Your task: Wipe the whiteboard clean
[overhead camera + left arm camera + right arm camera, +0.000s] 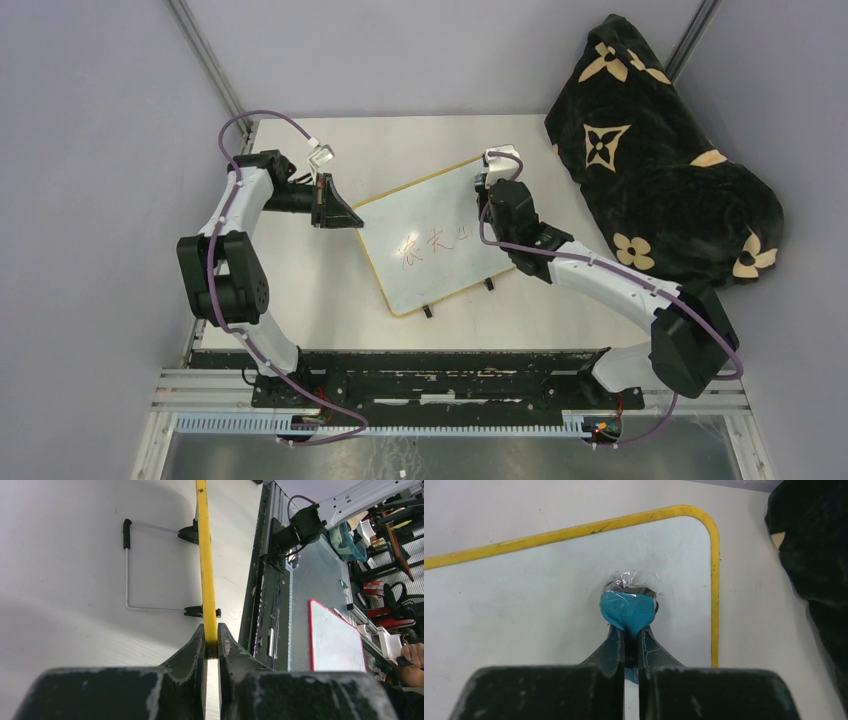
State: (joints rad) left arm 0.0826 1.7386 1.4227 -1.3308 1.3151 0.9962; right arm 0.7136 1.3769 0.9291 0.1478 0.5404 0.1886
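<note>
A black plush blanket with tan flower motifs is heaped at the upper right of the overhead view, its edge close to the far right corner of the white tabletop. In the right wrist view it fills the right edge of the frame, near the board but apart from it.

The white rectangular whiteboard with a yellow rounded frame lies slanted in the centre of the overhead frame. Red handwriting runs across its middle. A thin wire stand with black ends shows at the upper left of the left wrist view, joined to the board's edge by two black feet.

The left arm bends in from the left, and the left gripper is clamped on the yellow frame at the board's left corner. The right arm reaches from the lower right up over the board. The right gripper is pinched on a soft blue eraser block, which sits on the white surface near the rounded corner.

A crinkled clear film lies at the eraser's far side; what it is cannot be told. From overhead, the right wrist hides the eraser.
</note>
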